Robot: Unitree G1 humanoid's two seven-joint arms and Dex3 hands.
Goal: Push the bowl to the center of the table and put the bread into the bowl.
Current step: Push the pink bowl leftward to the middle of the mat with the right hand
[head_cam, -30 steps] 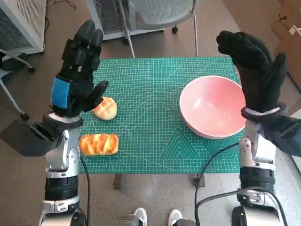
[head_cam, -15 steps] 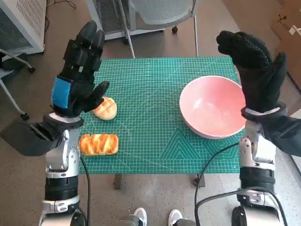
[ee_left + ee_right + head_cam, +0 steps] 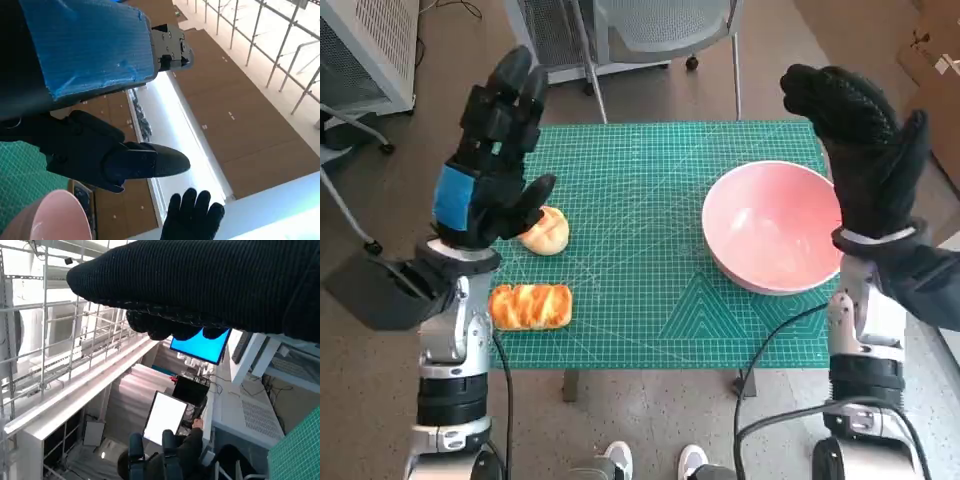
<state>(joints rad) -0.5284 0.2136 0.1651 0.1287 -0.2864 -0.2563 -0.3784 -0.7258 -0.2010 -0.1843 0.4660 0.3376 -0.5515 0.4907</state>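
Head view: both hands are raised above the table [image 3: 620, 150], palms turned inward and fingers spread, holding nothing, which reads as a ready pose before any contact. The right hand [image 3: 860, 140] stands just beyond the table's right edge, beside the bowl [image 3: 775, 225], so it seems placed to push the bowl leftward. The bowl sits upright and empty near the right edge, well off centre. The left hand [image 3: 490, 160] hovers over the left edge, above the round bun [image 3: 544, 230]; the bun lies near that edge, partly hidden by the hand. A long glazed bread [image 3: 530, 306] lies near the front left corner, apart from the bun. The mat between bowl and breads carries nothing, so the push looks unobstructed. A chair [image 3: 650, 30] stands past the far edge, and shoes [image 3: 655, 462] show on the floor below the front edge.

Left wrist view: the blue tape [image 3: 90, 45] and black fingers [image 3: 145, 161] are extended and grip nothing; the bowl's rim and the gloved right hand show beyond them.

Right wrist view: the glove [image 3: 200, 285] fills the top; a seated person [image 3: 165, 460] faces a screen [image 3: 165, 416] far behind.
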